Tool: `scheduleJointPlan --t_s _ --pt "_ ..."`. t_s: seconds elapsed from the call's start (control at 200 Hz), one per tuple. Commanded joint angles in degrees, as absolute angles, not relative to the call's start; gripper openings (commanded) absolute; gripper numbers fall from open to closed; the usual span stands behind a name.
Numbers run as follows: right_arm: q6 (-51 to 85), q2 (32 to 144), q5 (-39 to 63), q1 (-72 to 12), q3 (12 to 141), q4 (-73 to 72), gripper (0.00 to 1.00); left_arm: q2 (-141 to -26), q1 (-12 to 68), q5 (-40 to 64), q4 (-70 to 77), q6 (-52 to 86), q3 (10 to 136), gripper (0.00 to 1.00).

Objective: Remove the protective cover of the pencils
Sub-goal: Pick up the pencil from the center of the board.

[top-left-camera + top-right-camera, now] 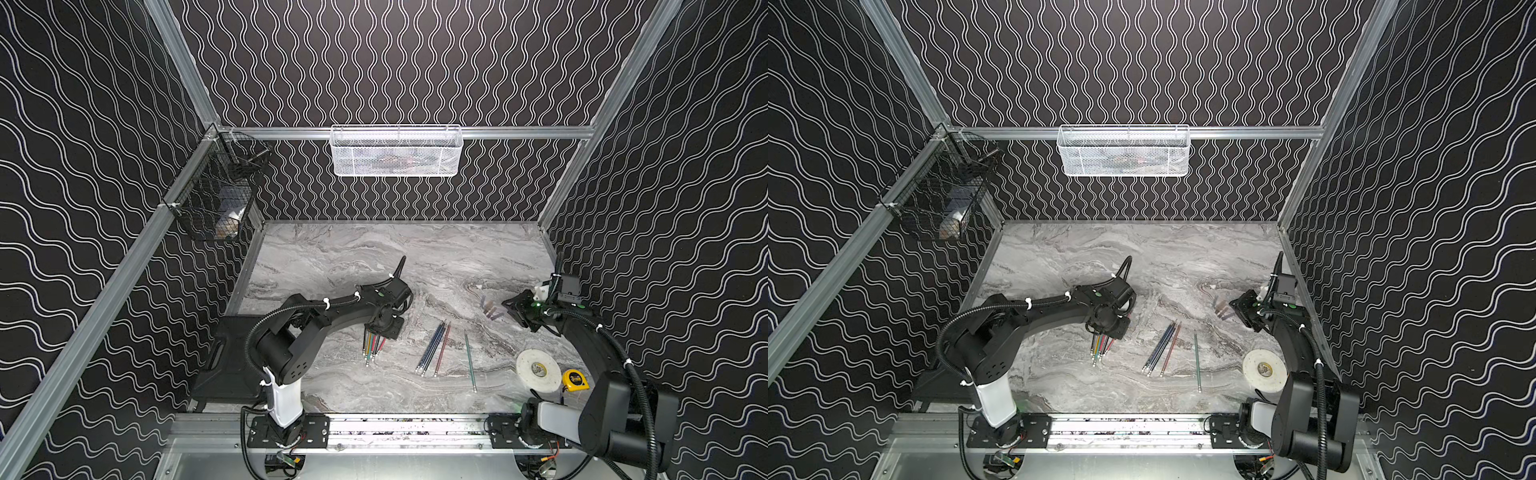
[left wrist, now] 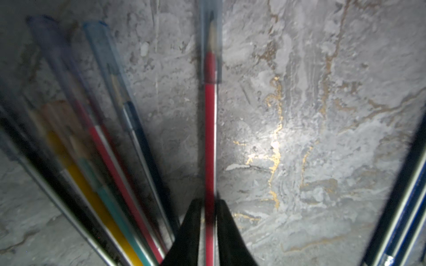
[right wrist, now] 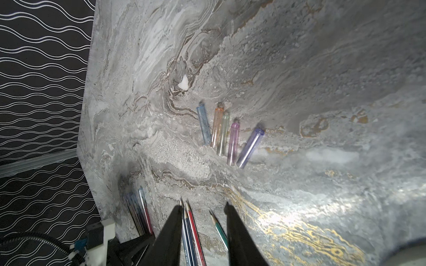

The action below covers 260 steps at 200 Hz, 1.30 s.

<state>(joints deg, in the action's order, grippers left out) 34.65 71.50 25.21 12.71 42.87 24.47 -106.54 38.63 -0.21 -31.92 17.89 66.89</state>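
pencils (image 1: 372, 348): capped bunch on table (image 1: 332, 257) below left gripper (image 2: 209, 202) | left gripper pinches red pencil (image 2: 210, 119), cap (image 2: 211, 41) on | right gripper (image 3: 202, 205) part-open, empty | advice: lift clear of bunch, pull cap straight along shaft

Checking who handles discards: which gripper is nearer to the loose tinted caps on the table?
Right. The right gripper is open just short of the caps, pointing at them; the left gripper is farther off, shut on a red pencil.
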Motion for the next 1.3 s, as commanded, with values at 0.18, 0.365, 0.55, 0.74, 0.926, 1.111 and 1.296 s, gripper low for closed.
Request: scheduleJointPlan --t_s 0.18,0.365,0.55,0.74,0.926,1.111,1.296 --pt "34.45 71.28 26.98 12.68 42.41 24.17 0.32 -113.01 38.66 0.85 -32.96 17.90 73.83 0.09" --pt "33.97 71.68 27.44 12.66 42.40 24.04 0.32 -116.19 39.00 1.41 -34.22 18.48 78.90 0.20" --pt "33.57 72.28 27.49 12.70 41.94 23.47 0.32 -112.32 39.02 0.18 -36.07 17.45 77.76 0.31" --pt "34.01 72.66 28.21 12.66 41.51 22.48 0.32 -108.14 39.29 0.14 -37.41 17.86 73.44 0.32" --pt "34.21 72.72 28.39 12.66 41.66 22.27 0.32 -107.64 40.14 0.27 -36.41 18.97 70.11 0.32" --pt "33.38 72.22 27.75 12.66 41.99 22.74 0.32 -109.30 40.67 0.26 -35.29 19.60 69.61 0.32" --pt "32.87 71.96 27.33 12.69 41.84 23.03 0.32 -110.38 41.31 0.57 -35.43 19.68 70.48 0.19"
